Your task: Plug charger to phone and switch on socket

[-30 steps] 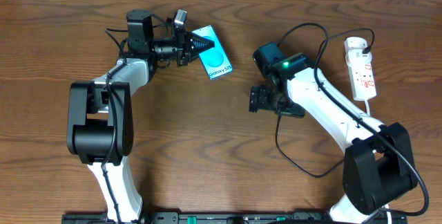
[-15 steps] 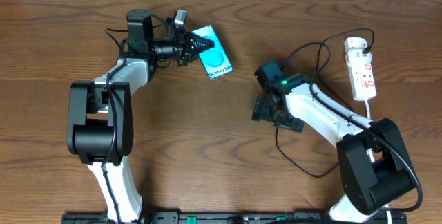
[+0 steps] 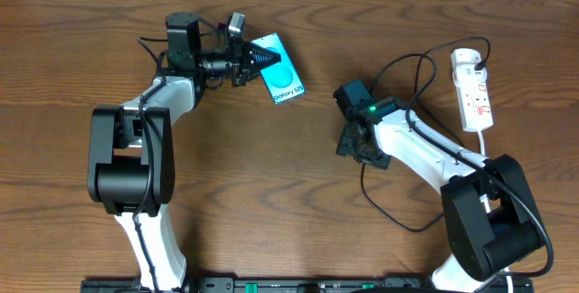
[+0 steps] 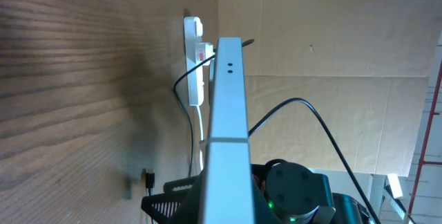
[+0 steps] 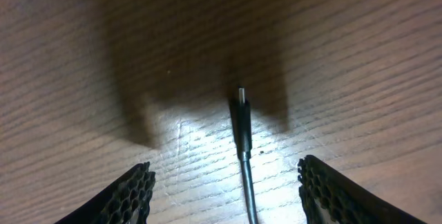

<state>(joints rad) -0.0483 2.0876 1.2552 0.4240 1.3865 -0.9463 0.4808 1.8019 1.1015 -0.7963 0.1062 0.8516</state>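
My left gripper point(image 3: 256, 59) is shut on one end of the phone point(image 3: 281, 74), holding it off the table with the teal-and-white screen facing up. In the left wrist view the phone point(image 4: 228, 113) shows edge-on as a grey bar. The charger's black cable point(image 3: 365, 187) loops across the table on the right. Its small plug tip point(image 5: 241, 117) lies flat on the wood. My right gripper point(image 5: 231, 200) hangs low over it, open, with one finger on each side of the cable and neither touching it. The white socket point(image 3: 474, 89) lies at the far right.
The socket's white cord point(image 3: 489, 139) runs toward the front beside the right arm. A black cable arcs from the socket's top end point(image 3: 425, 44) across to the right arm. In the left wrist view the socket point(image 4: 195, 61) lies against a cardboard wall point(image 4: 331, 58).
The right gripper has turned and dropped over the plug tip, and its jaws have narrowed around the cable. The left arm and phone have not moved.
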